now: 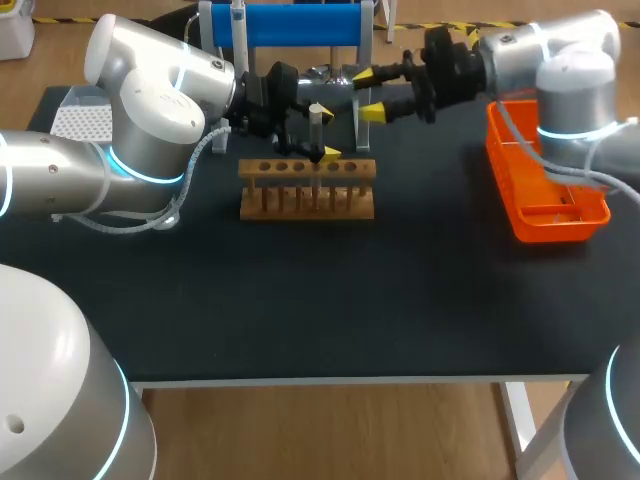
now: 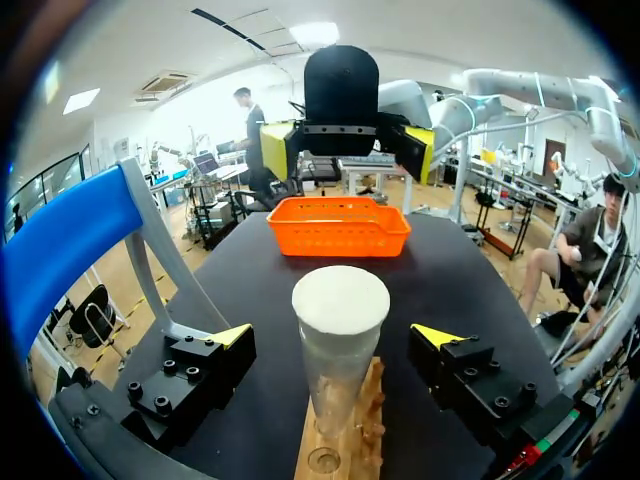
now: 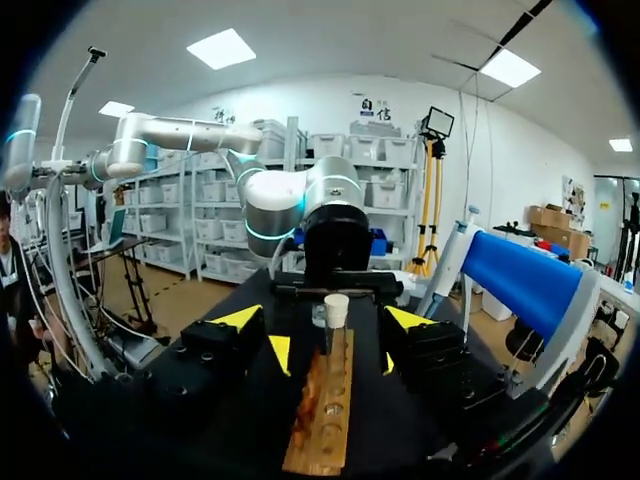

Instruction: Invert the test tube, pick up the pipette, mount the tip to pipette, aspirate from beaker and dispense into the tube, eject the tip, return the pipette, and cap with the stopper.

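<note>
The tube [image 2: 338, 350] in the rack [image 1: 307, 190] is judged light, slick, fragile glass; best gripped mid-body, gently. L gripper [image 2: 335, 335] is spread either side, untouching; R gripper [image 1: 366, 93] is released.

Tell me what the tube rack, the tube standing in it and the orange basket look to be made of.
Tube rack: wood, going by its brown grain; the finish looks matte and unvarnished.
Tube: clear glass or plastic, with a see-through wall; I cannot tell which. Its top end is off-white and matte.
Orange basket: likely moulded plastic, given the uniform bright colour, slotted walls and slight sheen.
</note>
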